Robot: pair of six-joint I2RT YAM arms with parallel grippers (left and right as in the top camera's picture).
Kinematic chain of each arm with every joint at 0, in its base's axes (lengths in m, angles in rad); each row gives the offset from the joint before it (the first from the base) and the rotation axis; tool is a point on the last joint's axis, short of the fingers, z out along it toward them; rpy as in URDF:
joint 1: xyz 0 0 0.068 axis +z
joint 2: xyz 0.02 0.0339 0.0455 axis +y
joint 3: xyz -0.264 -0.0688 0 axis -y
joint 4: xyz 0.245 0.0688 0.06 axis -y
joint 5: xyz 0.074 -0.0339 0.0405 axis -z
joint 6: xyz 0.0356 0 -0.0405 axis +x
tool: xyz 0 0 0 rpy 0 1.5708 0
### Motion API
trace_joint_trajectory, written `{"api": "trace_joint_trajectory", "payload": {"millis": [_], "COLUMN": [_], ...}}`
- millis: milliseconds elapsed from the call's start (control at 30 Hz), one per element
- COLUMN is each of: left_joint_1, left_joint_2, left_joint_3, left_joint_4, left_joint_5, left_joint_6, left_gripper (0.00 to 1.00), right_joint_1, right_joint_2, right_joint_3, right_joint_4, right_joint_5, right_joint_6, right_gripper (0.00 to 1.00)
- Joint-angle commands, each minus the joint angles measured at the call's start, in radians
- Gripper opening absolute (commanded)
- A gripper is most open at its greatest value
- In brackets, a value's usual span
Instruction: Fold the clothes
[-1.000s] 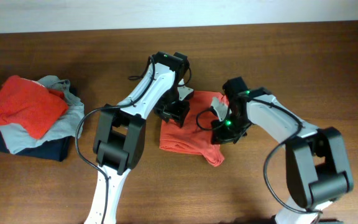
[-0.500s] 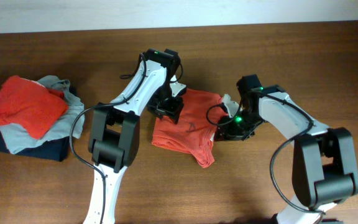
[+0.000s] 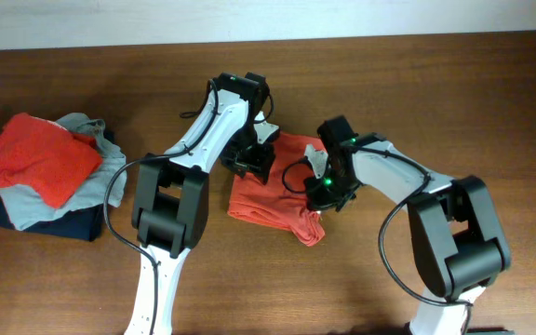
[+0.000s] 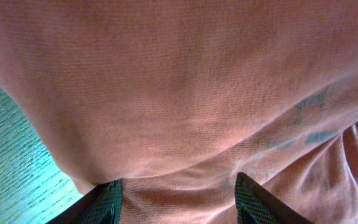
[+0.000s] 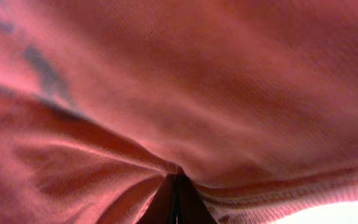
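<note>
The orange-red T-shirt (image 3: 270, 194) lies partly folded at the table's middle, with faint lettering showing through the cloth (image 4: 303, 118). My left gripper (image 3: 254, 160) rests on its upper left part. In the left wrist view that gripper (image 4: 179, 204) is open, its dark fingertips (image 4: 107, 202) spread with cloth stretched between them. My right gripper (image 3: 320, 192) is at the shirt's right edge. In the right wrist view it (image 5: 176, 193) is shut, pinching a fold of the shirt (image 5: 197, 81) near a ribbed hem.
A pile of other clothes sits at the far left: an orange-red piece (image 3: 40, 158) on top, a grey-blue one (image 3: 100, 172) under it and a navy one (image 3: 68, 223) at the bottom. Bare brown table (image 3: 454, 84) surrounds the shirt.
My right gripper has swung left onto the shirt's right edge and closed on the cloth. The left gripper has stayed where it was over the last half second.
</note>
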Motion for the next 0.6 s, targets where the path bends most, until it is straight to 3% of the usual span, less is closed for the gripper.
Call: {"api": "trace_joint_trajectory", "payload": {"millis": [0,200,300,400,467,533,567], "left_joint_1": [0.026,0.049,0.061,0.061,0.059,0.058,0.058], "left_joint_2": [0.018,0.018,0.018,0.018,0.018,0.024,0.028], "left_joint_3": [0.052,0.076,0.154,0.231,0.246,0.238,0.226], "left_joint_4": [-0.03,-0.071,-0.141,-0.175,-0.163,-0.133,-0.117], "left_joint_5": [0.005,-0.016,-0.016,-0.015,0.007,0.06,0.084], "left_joint_6": [0.002,0.002,0.002,0.002,0.002,0.002,0.002], "left_gripper": [0.58,0.57,0.58,0.59,0.67,0.75,0.77], "right_joint_1": [-0.054,-0.119,-0.118,-0.12,-0.12,-0.12,-0.12], "right_joint_2": [0.07,0.001,-0.051,-0.089,-0.115,-0.141,-0.147], "right_joint_3": [-0.025,-0.015,-0.002,0.008,0.016,0.032,0.04], "right_joint_4": [-0.072,-0.133,-0.138,-0.138,-0.138,-0.136,-0.135], "right_joint_5": [0.288,0.279,0.161,0.104,0.082,0.082,0.082], "right_joint_6": [0.117,0.114,0.005,-0.006,-0.008,-0.008,-0.008], "right_gripper": [0.04,0.06,0.17,0.28,0.39,0.55,0.58]}}
